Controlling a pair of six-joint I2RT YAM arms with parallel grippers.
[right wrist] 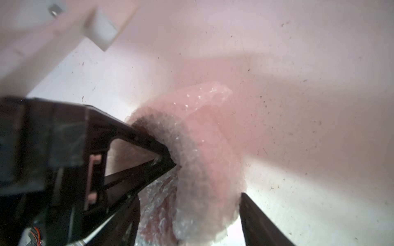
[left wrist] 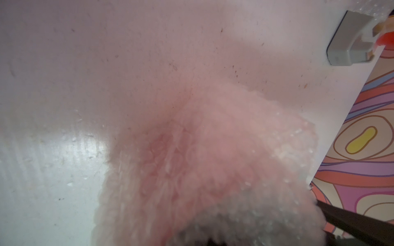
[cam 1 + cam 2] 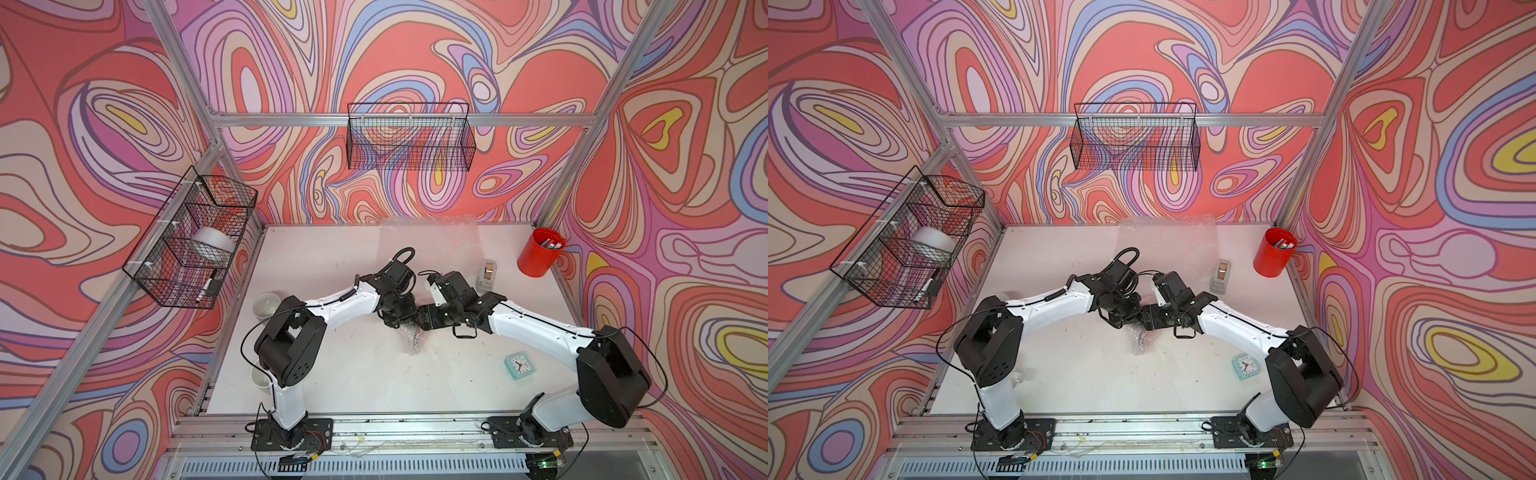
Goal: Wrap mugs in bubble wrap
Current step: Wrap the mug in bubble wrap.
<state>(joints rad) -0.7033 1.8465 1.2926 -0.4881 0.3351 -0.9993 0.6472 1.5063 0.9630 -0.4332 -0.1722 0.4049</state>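
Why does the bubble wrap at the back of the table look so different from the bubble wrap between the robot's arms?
The back sheet lies spread out flat; the wrapped bundle is scrunched up. The back sheet looks clear; the wrapped bundle shows something reddish inside. Nothing touches the back sheet; the left end effector pinches the wrapped bundle. Both are bubbly see-through plastic.

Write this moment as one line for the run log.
left gripper: shut on bubble wrap | right gripper: open | red mug: inside bubble wrap | white mug: unwrapped
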